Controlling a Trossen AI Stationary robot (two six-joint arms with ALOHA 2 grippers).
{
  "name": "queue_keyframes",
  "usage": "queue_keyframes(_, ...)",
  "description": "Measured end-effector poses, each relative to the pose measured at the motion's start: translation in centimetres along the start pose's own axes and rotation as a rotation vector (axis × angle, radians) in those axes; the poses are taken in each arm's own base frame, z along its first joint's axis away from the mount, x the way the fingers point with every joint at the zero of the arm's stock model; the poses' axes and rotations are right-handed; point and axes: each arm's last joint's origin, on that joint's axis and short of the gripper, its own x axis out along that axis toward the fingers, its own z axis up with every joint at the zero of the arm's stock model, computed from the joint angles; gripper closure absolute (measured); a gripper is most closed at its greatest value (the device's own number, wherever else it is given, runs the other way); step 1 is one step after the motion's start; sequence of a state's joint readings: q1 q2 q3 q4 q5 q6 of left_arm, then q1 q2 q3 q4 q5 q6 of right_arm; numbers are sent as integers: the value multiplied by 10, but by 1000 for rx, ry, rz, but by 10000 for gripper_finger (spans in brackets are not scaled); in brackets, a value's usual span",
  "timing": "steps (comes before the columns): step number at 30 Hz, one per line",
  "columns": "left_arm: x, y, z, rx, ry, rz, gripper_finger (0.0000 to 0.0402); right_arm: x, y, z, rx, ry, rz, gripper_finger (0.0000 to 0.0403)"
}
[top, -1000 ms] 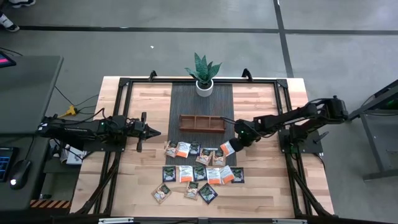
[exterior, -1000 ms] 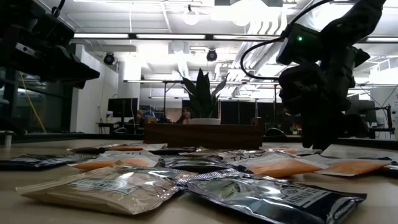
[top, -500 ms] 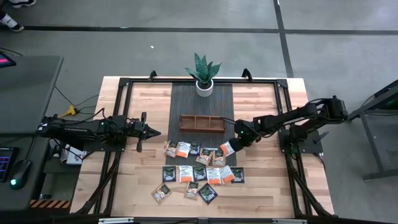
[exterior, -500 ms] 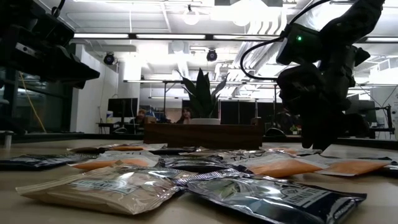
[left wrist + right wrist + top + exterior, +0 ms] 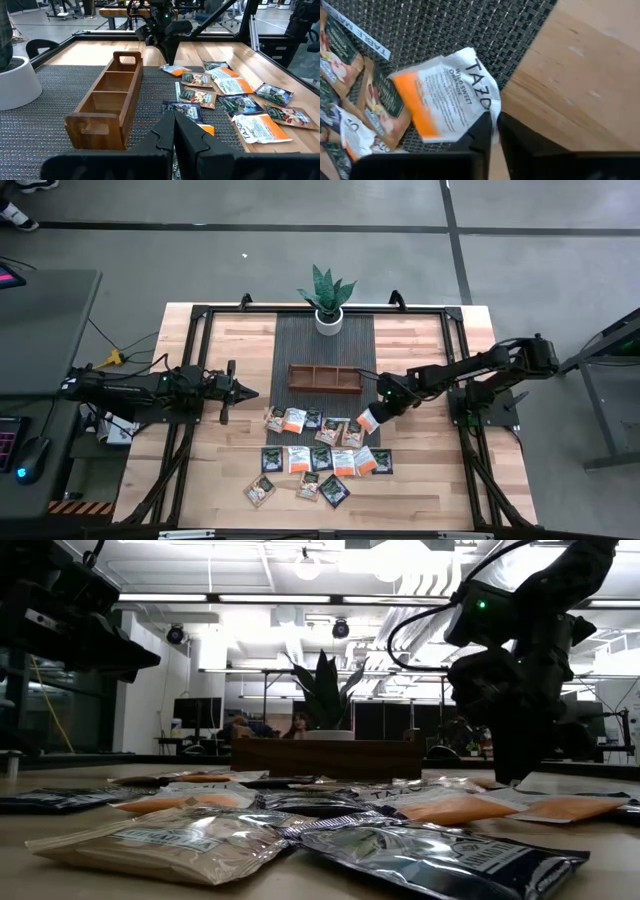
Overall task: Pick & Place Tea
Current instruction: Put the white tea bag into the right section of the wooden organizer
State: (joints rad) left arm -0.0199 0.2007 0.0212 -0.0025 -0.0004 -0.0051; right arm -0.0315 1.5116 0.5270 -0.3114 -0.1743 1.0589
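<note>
Table (image 5: 225, 345): wood top, black frame along its edges, dark mat (image 5: 322, 345) down the middle. Bare wood open on both sides of the mat.
Plant (image 5: 327, 298) at the mat's far end; one tray (image 5: 324, 378), three compartments, just nearer.
Tea (image 5: 318, 458): about fifteen packets in three loose rows near the front edge, some overlapping.
Right gripper (image 5: 371, 416) at the far row's right end, fingers pinched on an orange packet (image 5: 447, 102) by its edge.
Left gripper (image 5: 250, 394) waits left of the packets, fingers together, holding nothing.
</note>
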Motion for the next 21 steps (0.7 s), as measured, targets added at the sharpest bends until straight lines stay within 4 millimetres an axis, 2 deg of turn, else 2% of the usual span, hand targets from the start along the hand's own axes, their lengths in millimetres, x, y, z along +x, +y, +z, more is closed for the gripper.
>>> queue_keyframes(3, 0, 0, 0, 0, 0, 0, 401, 0, 0, 0, -15, 1, -3, 396)
queue_keyframes(9, 0, 0, 0, 0, 0, 0, 401, 0, 0, 0, -24, 1, 1, 399)
queue_keyframes(16, 0, 0, 0, 0, 1, 0, 401, -24, -6, -5, -34, -105, 2, 402)
queue_keyframes(21, 0, 0, 0, 0, 0, 0, 401, -28, -6, -6, -60, -130, 1, 402)
